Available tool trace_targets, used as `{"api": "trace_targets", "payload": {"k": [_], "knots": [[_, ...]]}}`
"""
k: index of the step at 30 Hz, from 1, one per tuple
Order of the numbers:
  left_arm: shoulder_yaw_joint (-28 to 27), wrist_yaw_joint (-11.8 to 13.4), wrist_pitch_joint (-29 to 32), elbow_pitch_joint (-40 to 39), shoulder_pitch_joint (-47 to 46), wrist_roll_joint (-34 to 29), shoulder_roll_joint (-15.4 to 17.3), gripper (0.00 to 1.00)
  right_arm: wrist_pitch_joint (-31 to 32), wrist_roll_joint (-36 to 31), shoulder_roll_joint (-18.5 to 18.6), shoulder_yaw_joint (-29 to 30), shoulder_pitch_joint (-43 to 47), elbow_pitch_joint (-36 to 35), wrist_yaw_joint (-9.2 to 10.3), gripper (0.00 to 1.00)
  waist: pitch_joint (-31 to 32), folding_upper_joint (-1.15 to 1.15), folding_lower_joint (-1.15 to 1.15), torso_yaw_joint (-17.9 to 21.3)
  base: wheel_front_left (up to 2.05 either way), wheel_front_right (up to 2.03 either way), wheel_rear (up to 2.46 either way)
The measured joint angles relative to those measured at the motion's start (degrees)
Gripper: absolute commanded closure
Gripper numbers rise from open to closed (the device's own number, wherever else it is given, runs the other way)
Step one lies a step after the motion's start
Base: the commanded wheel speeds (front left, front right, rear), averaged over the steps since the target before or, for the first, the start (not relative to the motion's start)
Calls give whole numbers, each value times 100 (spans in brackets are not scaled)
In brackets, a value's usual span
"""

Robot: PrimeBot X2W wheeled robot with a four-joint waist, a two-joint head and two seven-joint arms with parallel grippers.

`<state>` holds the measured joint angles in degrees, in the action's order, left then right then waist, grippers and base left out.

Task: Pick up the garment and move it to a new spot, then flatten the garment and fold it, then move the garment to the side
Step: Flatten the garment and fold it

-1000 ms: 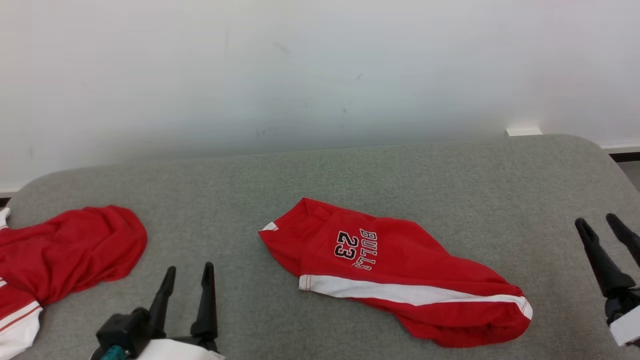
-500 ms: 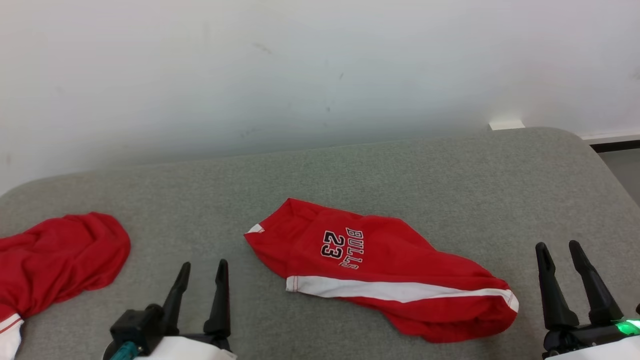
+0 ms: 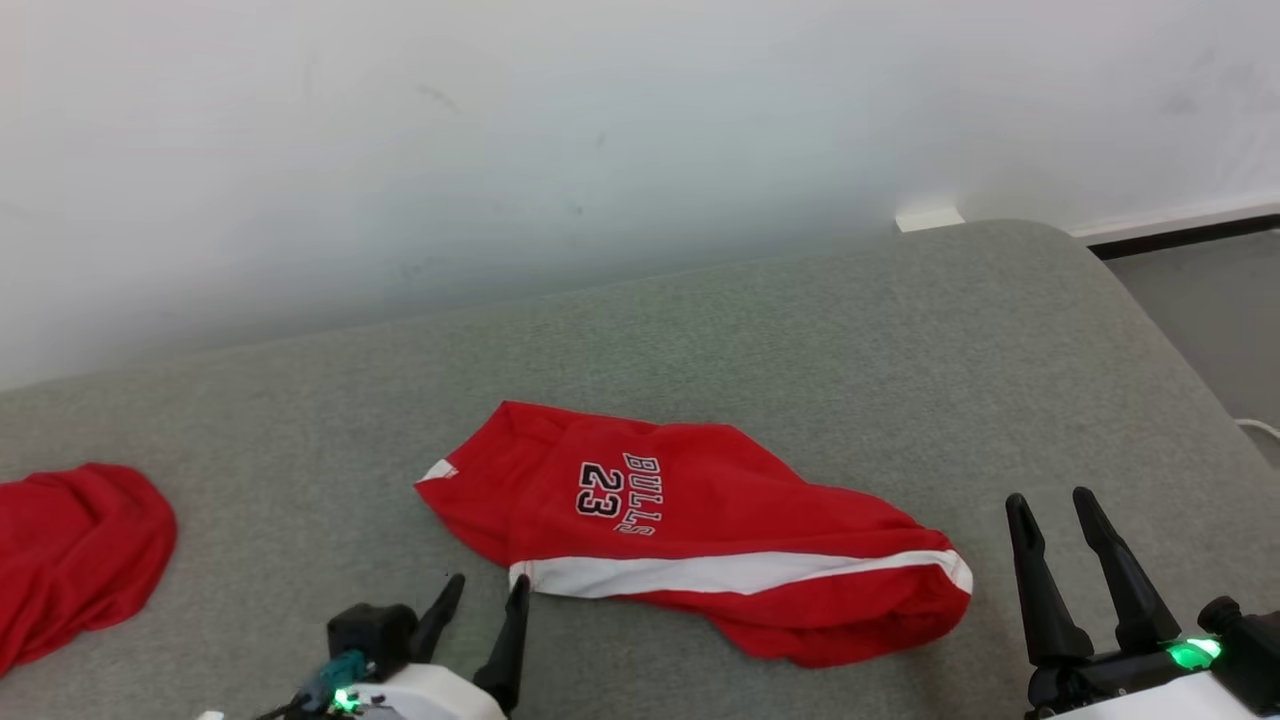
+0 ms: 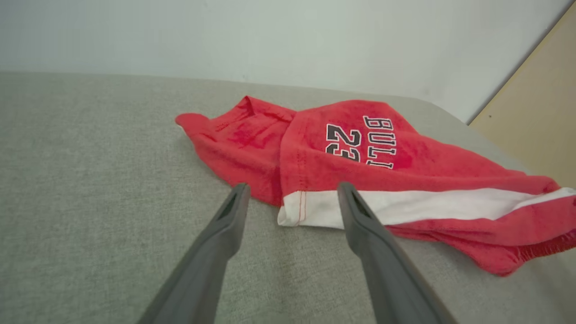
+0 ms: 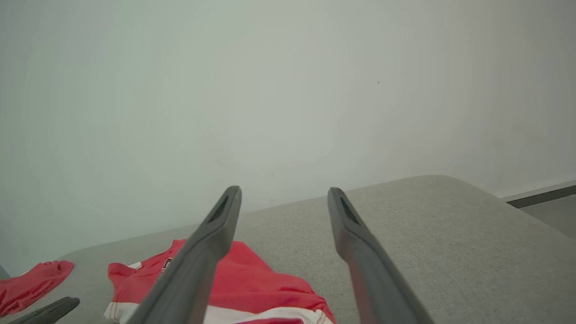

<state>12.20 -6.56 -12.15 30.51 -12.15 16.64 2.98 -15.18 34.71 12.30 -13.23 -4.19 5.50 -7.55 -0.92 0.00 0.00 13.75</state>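
The garment point(image 3: 700, 510) is a pair of red shorts with a white stripe and "BULLS 23" print, lying crumpled on the grey cushion point(image 3: 800, 340). My left gripper point(image 3: 488, 582) is open just in front of the white hem corner. In the left wrist view, that hem of the garment point(image 4: 405, 153) lies between and just past the open left gripper point(image 4: 293, 186). My right gripper point(image 3: 1049, 498) stands open to the right of the waistband end, apart from the cloth. In the right wrist view the right gripper point(image 5: 283, 190) points over the garment point(image 5: 252, 281) toward the wall.
A second red cloth point(image 3: 70, 545) lies at the cushion's far left, also in the right wrist view as the red cloth point(image 5: 31, 281). A pale wall runs behind the cushion. The cushion's rounded right edge drops to grey floor point(image 3: 1220, 320). A tan panel point(image 4: 535, 103) stands at the right.
The head camera has turned right, shifting the whole picture left. My left gripper has moved right, up to the garment's white hem. My right gripper has come in closer to the waistband end.
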Motion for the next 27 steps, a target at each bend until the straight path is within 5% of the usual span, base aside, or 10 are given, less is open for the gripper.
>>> {"api": "trace_targets", "payload": {"k": [11, 12, 13, 16, 27], "knots": [[303, -73, 155, 1475, -932, 331, 149, 0, 0, -2, -56, -189, -187, 46, 0, 0, -272, 0, 0, 440, 0, 0, 0], [328, -74, 154, 1574, -985, 376, 151, 8, 0, -1, -69, -189, -190, 54, 0, 0, -290, 0, 0, 471, 0, 0, 0], [359, -75, 142, 1656, -1031, 421, 149, 42, 0, -1, -82, -182, -192, 59, 0, 0, -305, 0, 0, 497, 0, 0, 0], [483, -81, 57, 1806, -1119, 519, 149, 100, 0, -1, -112, -130, -191, 63, 0, 0, -335, 0, 0, 512, 0, 0, 0], [804, -92, -138, 1426, -1057, 921, 339, 100, 0, -36, -119, 57, -39, 74, 0, 0, -161, 0, 0, 77, 0, 0, 0]]}}
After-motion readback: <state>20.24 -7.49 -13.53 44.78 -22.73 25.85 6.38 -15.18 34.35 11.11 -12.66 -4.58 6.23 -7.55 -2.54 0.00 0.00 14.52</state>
